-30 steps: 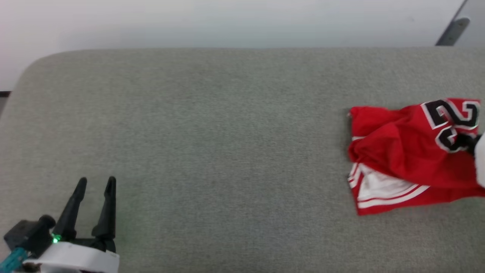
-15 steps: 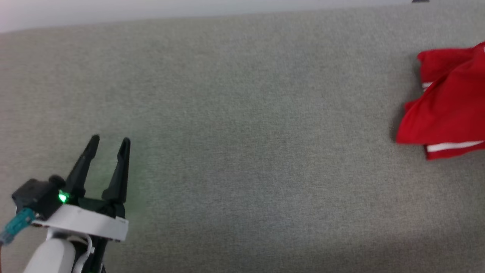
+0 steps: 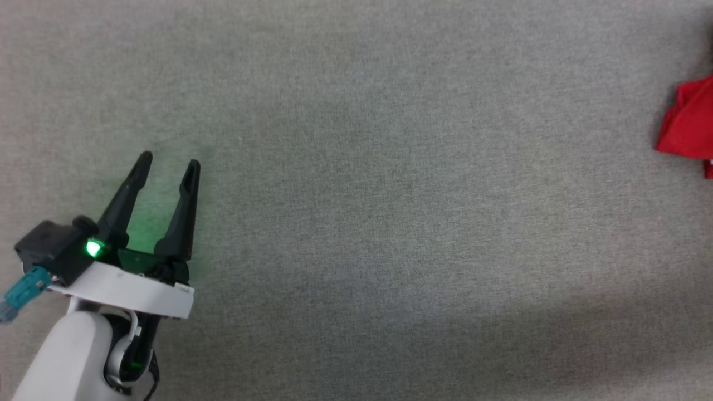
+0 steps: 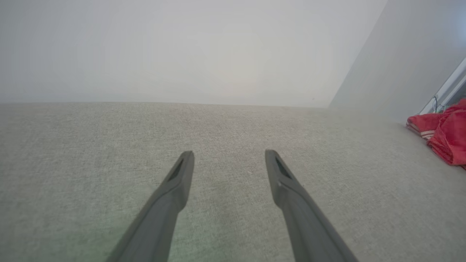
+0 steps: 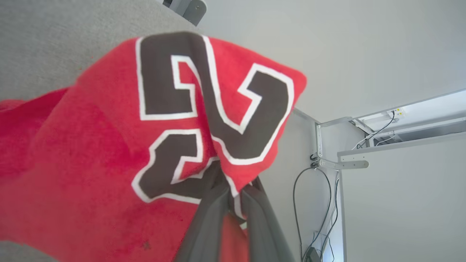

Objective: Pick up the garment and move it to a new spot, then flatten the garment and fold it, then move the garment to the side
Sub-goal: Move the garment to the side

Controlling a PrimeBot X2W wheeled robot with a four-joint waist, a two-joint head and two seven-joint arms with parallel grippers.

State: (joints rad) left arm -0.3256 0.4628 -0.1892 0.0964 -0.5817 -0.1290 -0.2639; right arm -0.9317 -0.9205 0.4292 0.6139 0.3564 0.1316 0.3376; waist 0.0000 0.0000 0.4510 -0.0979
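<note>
The garment (image 5: 109, 153) is red with a black-and-white number on it. In the right wrist view my right gripper (image 5: 235, 189) is shut on a pinch of its cloth, beside the number, and the bunched cloth hangs over the grey surface. A red edge of the garment (image 3: 688, 125) shows at the far right of the head view, and the garment (image 4: 444, 133) also lies at the right edge of the left wrist view. My left gripper (image 3: 167, 161) is open at the lower left, low over the surface, with nothing between its fingers.
A wide grey fabric surface (image 3: 390, 195) stretches between my left gripper and the garment. A pale wall (image 4: 182, 47) rises behind it. Metal frame parts and dangling cables (image 5: 327, 171) stand at the right, beyond the surface's end.
The head camera has tilted down and swung left, so the wall has left the picture and most of the garment has slid off the right edge. Both grippers keep their states.
</note>
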